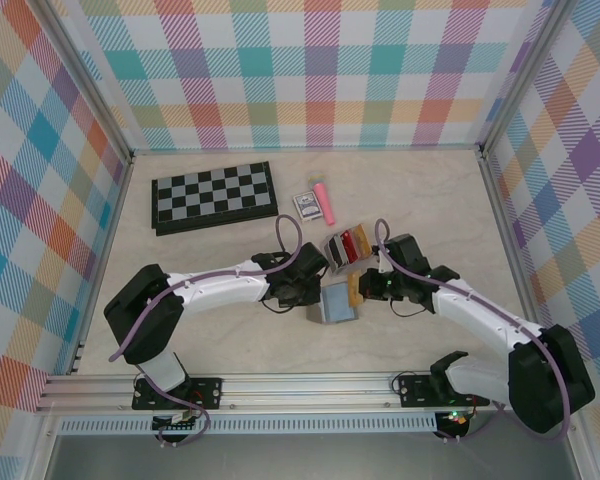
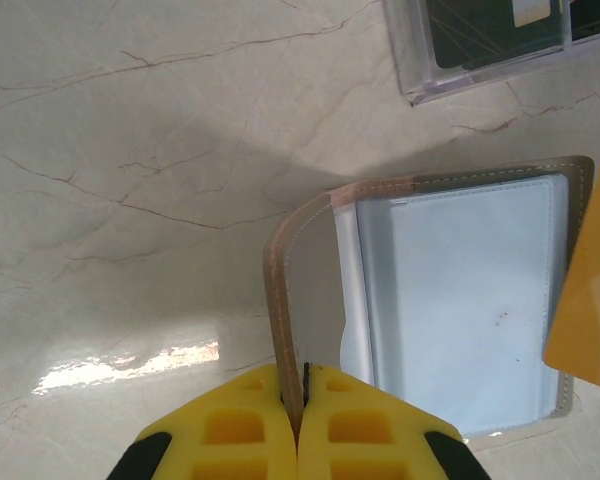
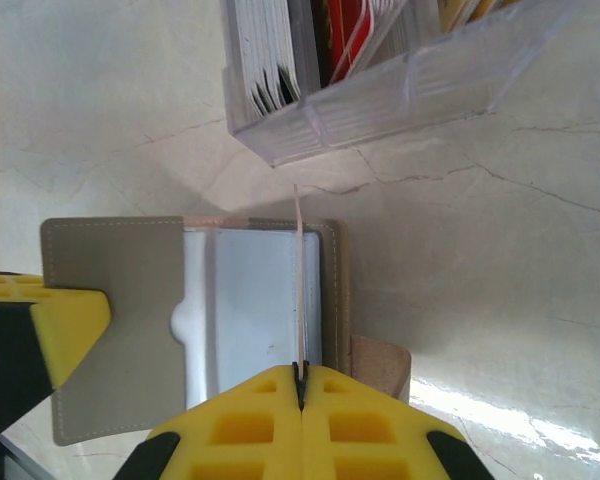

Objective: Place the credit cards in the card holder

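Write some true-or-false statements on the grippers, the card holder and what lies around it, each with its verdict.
1. The left gripper is shut on the cover of the card holder. True.
2. The right gripper is open and empty. False: it is shut on a tan-yellow card, held on edge over the holder.
3. The card holder lies folded shut. False: it lies open, its clear sleeve showing.
4. A clear rack with cards upright in it stands near the holder. True.
5. The chessboard lies at the table's right side. False: it lies at the far left.
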{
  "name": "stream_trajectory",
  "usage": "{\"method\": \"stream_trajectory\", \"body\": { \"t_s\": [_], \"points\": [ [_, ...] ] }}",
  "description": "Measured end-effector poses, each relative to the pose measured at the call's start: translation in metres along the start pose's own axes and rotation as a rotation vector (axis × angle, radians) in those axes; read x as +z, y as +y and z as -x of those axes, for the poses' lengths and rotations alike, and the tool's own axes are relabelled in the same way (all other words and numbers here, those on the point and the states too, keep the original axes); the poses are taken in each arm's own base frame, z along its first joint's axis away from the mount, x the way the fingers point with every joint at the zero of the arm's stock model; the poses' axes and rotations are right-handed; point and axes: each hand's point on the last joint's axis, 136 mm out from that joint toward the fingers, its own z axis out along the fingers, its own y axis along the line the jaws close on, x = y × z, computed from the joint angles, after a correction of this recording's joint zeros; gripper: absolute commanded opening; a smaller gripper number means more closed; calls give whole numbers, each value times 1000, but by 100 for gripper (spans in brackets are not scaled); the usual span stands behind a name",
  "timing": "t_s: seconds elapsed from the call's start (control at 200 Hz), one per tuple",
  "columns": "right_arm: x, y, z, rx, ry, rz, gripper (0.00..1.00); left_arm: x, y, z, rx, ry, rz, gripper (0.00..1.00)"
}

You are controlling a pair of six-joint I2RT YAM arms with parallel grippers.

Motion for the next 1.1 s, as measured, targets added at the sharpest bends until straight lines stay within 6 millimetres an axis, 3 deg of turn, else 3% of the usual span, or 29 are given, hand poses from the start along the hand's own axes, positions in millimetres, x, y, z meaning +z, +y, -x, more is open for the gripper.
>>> {"method": "stream_trajectory", "body": {
  "t_s": [0.32,1.1],
  "points": [
    [13,-8,-10,-3,37,-7,1,0,0,0,-1,2,0,0],
    [10,-12,-13,-74,44,-33,1,4,2,-2,-1,12,8,0]
  ]
}}
